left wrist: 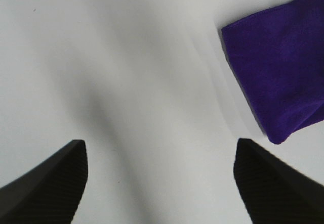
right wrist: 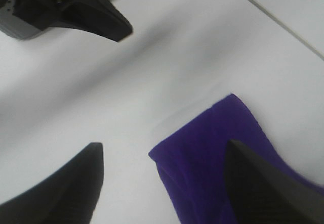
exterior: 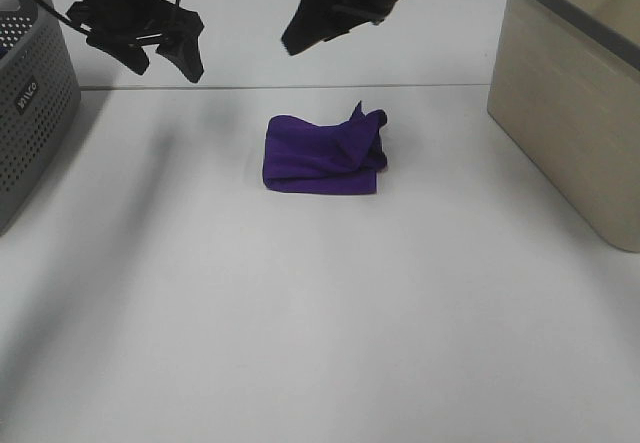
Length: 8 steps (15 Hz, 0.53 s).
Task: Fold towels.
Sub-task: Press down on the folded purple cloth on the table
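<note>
One deep purple towel [exterior: 324, 154] lies in a small folded bundle on the white table [exterior: 300, 313], its far right corner rumpled and sticking up. High above the table's far left hangs my left gripper [exterior: 165, 63], open and empty; its wrist view shows the towel [left wrist: 278, 67] off to one side of the spread fingers [left wrist: 50, 183]. Over the far middle hangs my right gripper [exterior: 300, 35], also open and empty, up behind the towel. In the right wrist view the towel [right wrist: 202, 153] lies below and partly between the fingers, apart from them.
A grey perforated basket [exterior: 30, 103] stands at the left edge. A beige bin [exterior: 570, 103] with a grey rim stands at the right. The left gripper's fingers [right wrist: 91, 16] show in the right wrist view. A seam line [exterior: 250, 86] crosses the table's far side.
</note>
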Motion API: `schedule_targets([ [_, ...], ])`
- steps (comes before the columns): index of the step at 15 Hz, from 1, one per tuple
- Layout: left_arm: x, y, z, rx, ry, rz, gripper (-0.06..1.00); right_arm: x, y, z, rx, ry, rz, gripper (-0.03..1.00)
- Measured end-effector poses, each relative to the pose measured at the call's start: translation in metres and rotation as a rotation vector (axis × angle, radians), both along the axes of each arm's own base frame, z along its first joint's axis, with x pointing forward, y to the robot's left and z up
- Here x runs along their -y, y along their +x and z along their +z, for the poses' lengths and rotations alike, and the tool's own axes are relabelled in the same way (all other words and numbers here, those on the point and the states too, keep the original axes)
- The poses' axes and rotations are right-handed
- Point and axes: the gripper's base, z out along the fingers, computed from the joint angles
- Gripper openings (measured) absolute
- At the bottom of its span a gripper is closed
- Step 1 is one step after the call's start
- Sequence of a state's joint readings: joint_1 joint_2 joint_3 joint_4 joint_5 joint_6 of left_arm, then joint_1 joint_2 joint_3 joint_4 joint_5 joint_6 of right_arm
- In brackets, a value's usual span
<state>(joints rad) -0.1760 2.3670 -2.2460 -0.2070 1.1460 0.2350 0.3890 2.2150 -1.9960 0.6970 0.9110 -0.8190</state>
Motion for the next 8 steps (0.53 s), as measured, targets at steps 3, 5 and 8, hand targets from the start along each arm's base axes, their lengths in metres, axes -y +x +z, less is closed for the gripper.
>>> schedule_targets([
  [3,0.002,-0.001,0.0,-0.009,-0.017,-0.016,0.73,-0.023,0.005,-0.044,0.016,-0.046,0.05,0.67],
  [5,0.003,-0.001,0.0,-0.011,-0.027,-0.016,0.73,-0.021,0.012,-0.068,0.019,-0.096,0.046,0.67],
  [8,0.003,-0.001,0.0,-0.012,-0.029,-0.019,0.73,-0.016,0.022,-0.107,0.03,-0.165,0.042,0.65],
])
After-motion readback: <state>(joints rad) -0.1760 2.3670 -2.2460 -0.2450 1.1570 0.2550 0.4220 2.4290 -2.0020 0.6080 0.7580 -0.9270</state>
